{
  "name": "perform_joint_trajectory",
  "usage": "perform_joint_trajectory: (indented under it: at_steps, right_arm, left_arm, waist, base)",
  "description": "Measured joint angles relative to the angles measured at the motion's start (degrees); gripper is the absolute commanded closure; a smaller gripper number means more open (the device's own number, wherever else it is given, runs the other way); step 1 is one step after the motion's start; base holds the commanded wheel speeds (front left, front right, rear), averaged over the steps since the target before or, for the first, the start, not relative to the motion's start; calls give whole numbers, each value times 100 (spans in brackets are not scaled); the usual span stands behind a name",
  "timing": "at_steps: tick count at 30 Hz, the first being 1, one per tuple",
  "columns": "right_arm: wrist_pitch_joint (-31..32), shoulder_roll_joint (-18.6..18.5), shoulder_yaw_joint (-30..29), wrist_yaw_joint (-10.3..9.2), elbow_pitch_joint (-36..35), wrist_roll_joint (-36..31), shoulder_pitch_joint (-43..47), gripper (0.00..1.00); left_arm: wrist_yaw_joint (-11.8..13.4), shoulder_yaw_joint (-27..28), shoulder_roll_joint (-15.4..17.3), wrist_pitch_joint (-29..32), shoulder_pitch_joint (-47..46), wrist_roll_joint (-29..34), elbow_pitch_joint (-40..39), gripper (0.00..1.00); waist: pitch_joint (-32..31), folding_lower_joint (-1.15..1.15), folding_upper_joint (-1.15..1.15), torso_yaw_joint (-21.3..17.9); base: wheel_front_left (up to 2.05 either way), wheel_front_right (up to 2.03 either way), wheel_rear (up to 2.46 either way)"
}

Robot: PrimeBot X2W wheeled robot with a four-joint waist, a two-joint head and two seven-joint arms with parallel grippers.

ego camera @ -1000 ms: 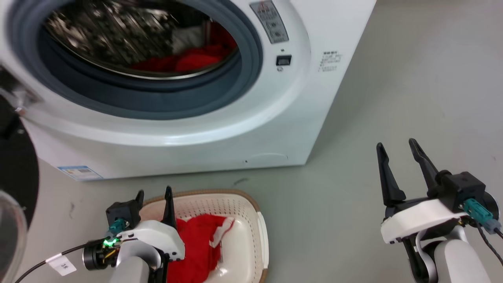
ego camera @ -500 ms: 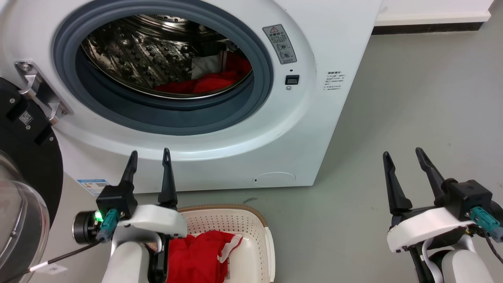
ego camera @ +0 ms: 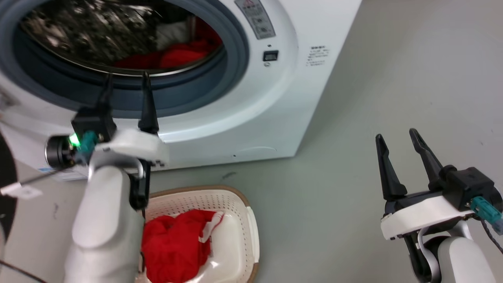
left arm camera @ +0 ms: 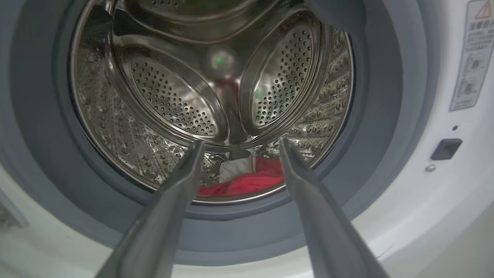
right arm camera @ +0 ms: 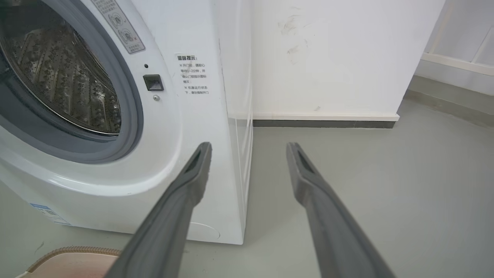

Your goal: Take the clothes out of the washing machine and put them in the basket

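Spread & empty, left fingers [ego camera: 147,106] point at 6 o'c of grey rubber ring [ego camera: 188,94] on big white front-load washing machine [ego camera: 283,118]; red white-trimmed clothes [ego camera: 178,59] low in steel drum [ego camera: 78,31], more in cream perforated brown-rimmed basket [ego camera: 251,232] at 6; right fingers [ego camera: 387,173] apart, empty, at 4 over floor [ego camera: 393,59].

Left gripper [ego camera: 126,80] sits at the lower rim of the washing machine [ego camera: 275,98] opening, fingers apart and empty; red clothes [ego camera: 173,59] in the drum, red garment [ego camera: 173,243] in the basket [ego camera: 239,198] below; right gripper [ego camera: 396,136] spread, empty, over the floor [ego camera: 353,78].
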Motion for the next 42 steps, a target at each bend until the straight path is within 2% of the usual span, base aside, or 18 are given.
perform_joint_trajectory:
  at_steps: [11,22,35,42]
  right_arm:
    - [-376,-2,252,0,222,322,-426,0]
    - [-766,-5,612,0,645,705,-775,0]
    - [-948,-2,1049,0,891,994,-1049,0]
    - [-975,-4,1217,0,954,1101,-1108,0]
  left_arm:
    - [-131,127,660,485,-1873,-59,1371,0]
    - [-208,179,1423,1541,-3443,-67,2398,0]
    - [-307,23,1976,3365,-4765,-43,3219,0]
    - [-282,-40,2091,4567,-5350,-76,3344,0]
  waist:
    - [959,1,0,-618]
    - [1833,1,0,-1238]
    - [2538,1,0,-1675]
    - [2769,1,0,-1924]
  base:
    - [0,0,0]
    - [0,0,0]
    - [0,0,0]
    - [0,0,0]
